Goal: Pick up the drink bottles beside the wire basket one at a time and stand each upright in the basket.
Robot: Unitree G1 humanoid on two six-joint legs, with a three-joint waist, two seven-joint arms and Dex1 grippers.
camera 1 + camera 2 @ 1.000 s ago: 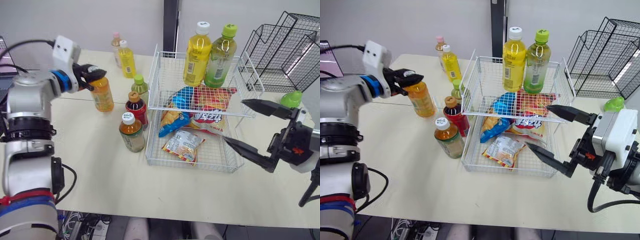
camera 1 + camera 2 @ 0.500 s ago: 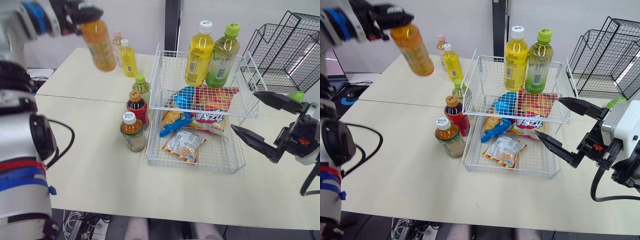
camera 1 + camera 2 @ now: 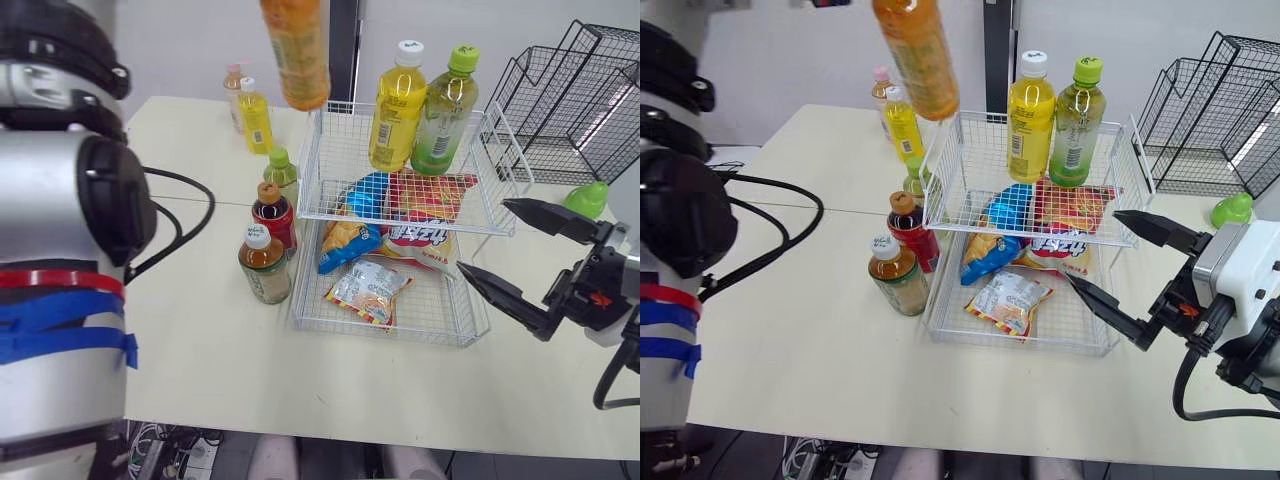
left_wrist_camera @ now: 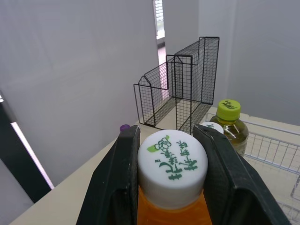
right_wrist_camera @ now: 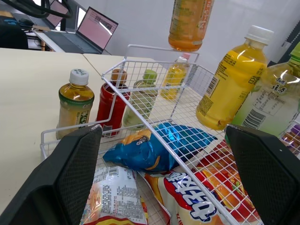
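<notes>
Drink bottles stand around a white two-tier wire basket on a pale worktop.

Nearest, the right gripper hovers just off the basket's front right corner. Its two black fingers are spread wide and hold nothing.

Just beside the basket's left side, three bottles stand in a row running away from the viewer: an amber tea bottle with a white cap, a dark red bottle with a brown cap and a green bottle with a green cap.

Snack packets lie in the basket's lower tier. Upright in the upper tier are a tall yellow bottle with a white cap and a pale green bottle with a lime cap.

Farther back on the worktop stands a small yellow bottle.

In the air above the basket's far left corner hangs an orange plastic bottle, slightly tilted. The left gripper is clamped on its white cap.

The orange bottle looks full, so it is probably fairly heavy for a hold on the cap alone and may swing. The stiff cap seems a surer hold than the smooth body, and it keeps the bottle upright for lowering into the free space left of the yellow bottle.

Black wire racks stand at the far right.
</notes>
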